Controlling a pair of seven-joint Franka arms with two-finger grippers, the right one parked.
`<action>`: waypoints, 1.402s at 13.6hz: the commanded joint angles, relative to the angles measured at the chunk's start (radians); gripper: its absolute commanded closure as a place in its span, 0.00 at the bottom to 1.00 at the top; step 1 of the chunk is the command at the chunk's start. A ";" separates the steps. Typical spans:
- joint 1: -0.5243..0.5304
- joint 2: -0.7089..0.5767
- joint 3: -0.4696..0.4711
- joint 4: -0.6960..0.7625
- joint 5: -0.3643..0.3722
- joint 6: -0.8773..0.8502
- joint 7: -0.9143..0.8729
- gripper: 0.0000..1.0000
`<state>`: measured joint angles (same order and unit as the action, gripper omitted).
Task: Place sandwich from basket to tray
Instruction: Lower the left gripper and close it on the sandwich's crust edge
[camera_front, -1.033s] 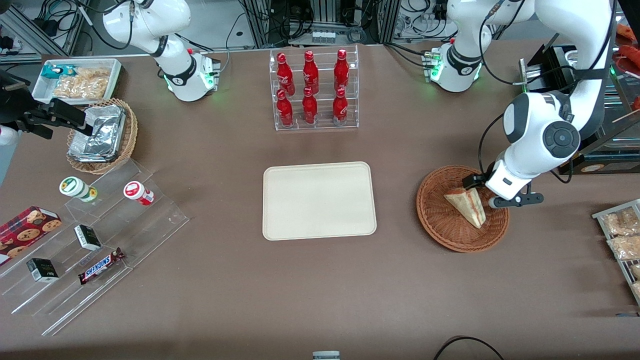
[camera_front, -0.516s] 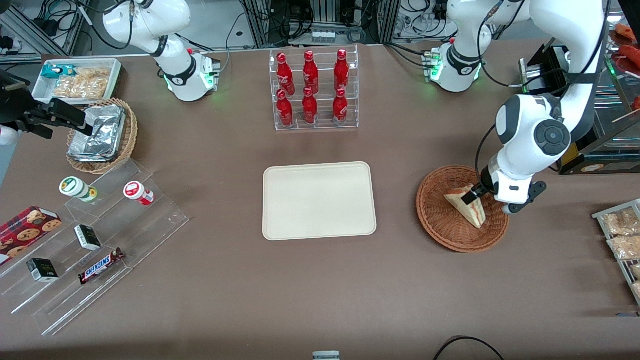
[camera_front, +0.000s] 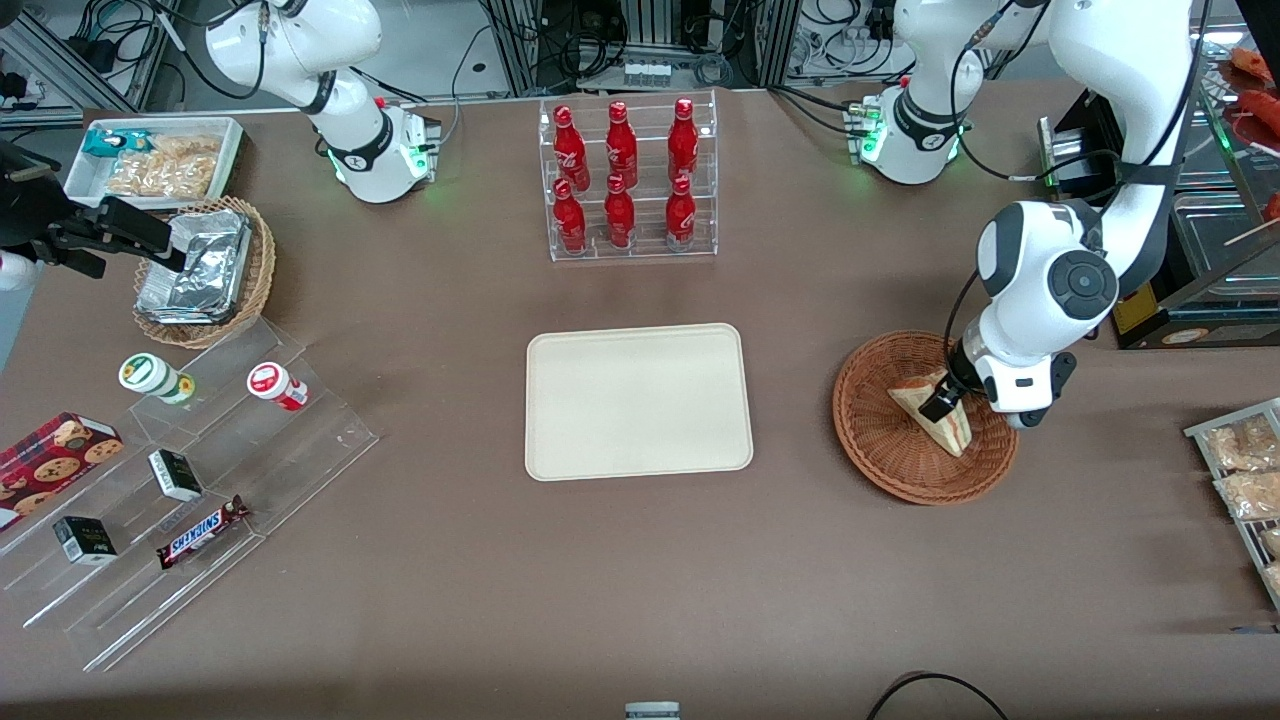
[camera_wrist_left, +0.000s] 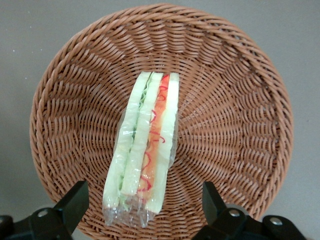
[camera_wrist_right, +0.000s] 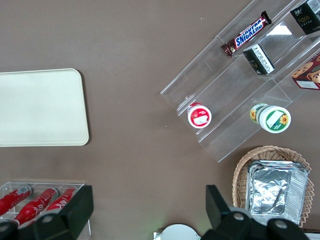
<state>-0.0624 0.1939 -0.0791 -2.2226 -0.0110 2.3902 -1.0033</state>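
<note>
Front view: a brown desk (camera_front: 640, 560). At its middle lies a cream tray (camera_front: 638, 401), bare. Toward the working arm's end from the tray sits a round reddish-brown wicker basket (camera_front: 880, 450) holding the sandwich (camera_front: 925, 412), a clear-wrapped pale wedge. The working arm's hand (camera_front: 945, 397) hangs directly above the sandwich, just over the basket. Farther from the camera than the tray stands a clear rack of six red bottles (camera_front: 625, 180). Toward the parked arm's end from the tray, a clear stepped stand (camera_front: 300, 450) holds a bar reading "SNICKERS" (camera_front: 203, 531), small dark boxes and two round-lidded jars; a tan basket of foil packs (camera_front: 205, 270) sits nearby.

Left wrist view: the sandwich (camera_wrist_left: 142, 150) lies in the middle of the basket (camera_wrist_left: 240, 100), its edge facing up with green, pink and red filling. The hand's (camera_wrist_left: 145, 205) two dark fingers (camera_wrist_left: 72, 200) stand wide apart, one on each side of the sandwich's end, touching neither it nor each other.

Right wrist view: the tray (camera_wrist_right: 42, 107), the stepped stand (camera_wrist_right: 240, 90) with the "SNICKERS" bar (camera_wrist_right: 248, 33), and the foil packs (camera_wrist_right: 277, 192).
</note>
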 joint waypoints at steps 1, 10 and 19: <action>-0.002 0.028 0.001 -0.009 -0.010 0.023 -0.023 0.00; -0.002 0.067 0.002 0.006 0.003 0.038 -0.008 0.95; -0.005 -0.001 -0.028 0.139 0.009 -0.225 0.288 0.99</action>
<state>-0.0623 0.2143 -0.0827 -2.1364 -0.0075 2.2509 -0.7590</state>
